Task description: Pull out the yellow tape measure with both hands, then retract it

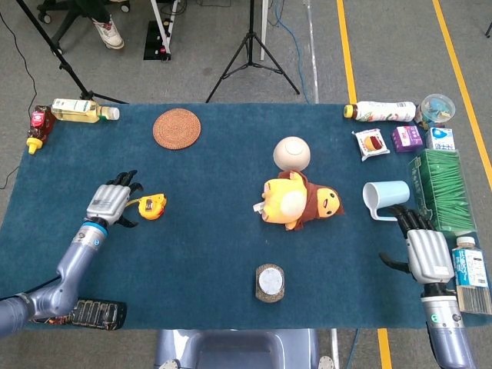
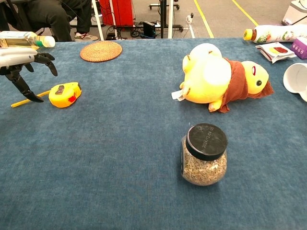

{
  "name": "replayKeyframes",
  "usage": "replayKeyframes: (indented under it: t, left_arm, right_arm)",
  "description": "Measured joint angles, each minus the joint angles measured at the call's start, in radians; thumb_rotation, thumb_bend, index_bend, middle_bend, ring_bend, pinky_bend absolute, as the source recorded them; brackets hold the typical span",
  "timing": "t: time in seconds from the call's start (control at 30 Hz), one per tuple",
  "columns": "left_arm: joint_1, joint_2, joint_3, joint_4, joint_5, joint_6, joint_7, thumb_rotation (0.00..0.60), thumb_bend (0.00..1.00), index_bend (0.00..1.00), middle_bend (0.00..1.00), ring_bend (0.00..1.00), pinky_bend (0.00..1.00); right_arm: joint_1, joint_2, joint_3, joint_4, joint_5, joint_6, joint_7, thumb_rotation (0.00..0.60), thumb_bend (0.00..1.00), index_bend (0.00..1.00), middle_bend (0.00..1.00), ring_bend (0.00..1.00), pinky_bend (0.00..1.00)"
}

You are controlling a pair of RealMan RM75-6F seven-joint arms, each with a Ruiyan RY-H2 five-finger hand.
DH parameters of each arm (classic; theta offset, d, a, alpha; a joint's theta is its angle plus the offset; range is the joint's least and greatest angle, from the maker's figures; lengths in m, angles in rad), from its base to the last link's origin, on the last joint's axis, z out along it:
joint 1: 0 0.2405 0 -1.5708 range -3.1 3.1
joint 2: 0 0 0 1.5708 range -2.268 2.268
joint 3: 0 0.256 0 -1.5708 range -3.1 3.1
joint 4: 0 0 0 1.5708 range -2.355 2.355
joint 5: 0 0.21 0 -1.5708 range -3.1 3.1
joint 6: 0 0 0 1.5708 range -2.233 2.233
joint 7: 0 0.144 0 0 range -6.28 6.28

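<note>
Tape measure (image 1: pixel 152 206) lies near the tabletop's (image 1: pixel 207 254) left edge, a short bit of tape poking out. It looks small, hard and light (maybe slippery), so hold the case and pinch the tape's tip. Left hand (image 1: pixel 111 203) hovers beside it, fingers spread, holding nothing. Right hand (image 1: pixel 421 250) hangs empty at the right edge, fingers apart.

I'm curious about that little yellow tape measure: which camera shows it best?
The chest view: the tape measure is large there, with its case, red button and a short length of pulled-out blade clear beside the left robot hand. The head view shows it small from above, its blade mostly hidden by that robot hand.
</note>
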Motion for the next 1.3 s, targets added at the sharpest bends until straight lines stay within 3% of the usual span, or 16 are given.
replayKeyframes:
  t: [0.63, 1.0, 1.3]
  left_arm:
    - [-0.056, -0.095, 0.023, 0.114, -0.046, -0.034, -0.027, 0.600, 0.12, 0.23, 0.03, 0.00, 0.18]
    - [-0.054, -0.112, 0.038, 0.132, -0.059, -0.031, -0.043, 0.600, 0.12, 0.34, 0.03, 0.00, 0.19]
    - [-0.054, -0.129, 0.042, 0.151, -0.062, -0.019, -0.051, 0.600, 0.12, 0.34, 0.03, 0.00, 0.19]
  right_arm:
    - [-0.002, 0.000, -0.001, 0.003, 0.019, -0.005, -0.002, 0.600, 0.20, 0.17, 0.17, 0.18, 0.21]
    - [-0.001, -0.004, -0.002, 0.005, 0.022, -0.008, 0.001, 0.600, 0.20, 0.17, 0.17, 0.18, 0.21]
    - [-0.005, -0.005, -0.005, 0.007, 0.025, -0.007, 0.003, 0.600, 0.20, 0.17, 0.17, 0.18, 0.21]
